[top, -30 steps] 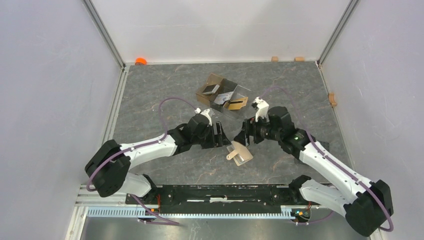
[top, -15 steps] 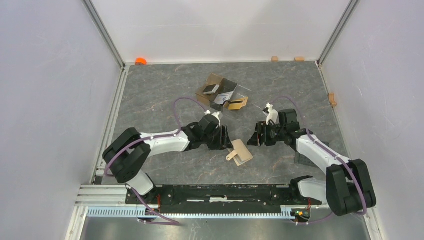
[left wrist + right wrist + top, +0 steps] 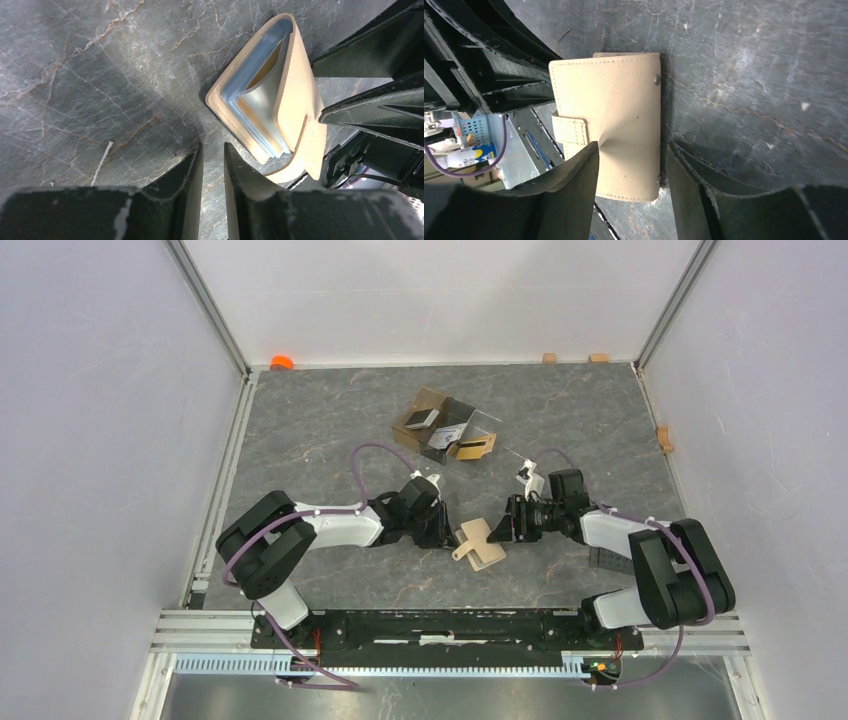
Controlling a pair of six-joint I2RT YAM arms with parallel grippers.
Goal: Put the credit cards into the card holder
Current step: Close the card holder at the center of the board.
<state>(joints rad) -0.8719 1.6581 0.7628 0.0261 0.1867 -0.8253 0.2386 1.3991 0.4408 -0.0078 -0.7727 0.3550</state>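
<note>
Caught between two facing pincers, the tan wallet (image 3: 482, 544) lies on the grey tabletop (image 3: 320, 430). Its snap tab is unfastened and its blue pockets fan toward the left pincer (image 3: 212, 146). Inside those pockets show what look like cards (image 3: 264, 100), one silver and one orange-gold. The right pincer (image 3: 633, 146) is closing on the wallet: one finger (image 3: 574, 185) dents the cover, and the other sits against the studded edge. The left pincer, just short of the wallet's open side, grips nothing. Its fingers are set almost together, with a thin slit between them. Both arms lie low over the tabletop, upper links folded back near the bases and forearms reaching inward. Their wrists are tilted, so the pincers point down and inward. Beyond both pincers and well apart from them, a clear box (image 3: 447, 430) holds more cards, one dark and one orange-gold. An orange object (image 3: 281, 362) sits in the corner far beyond the left pincer.
</note>
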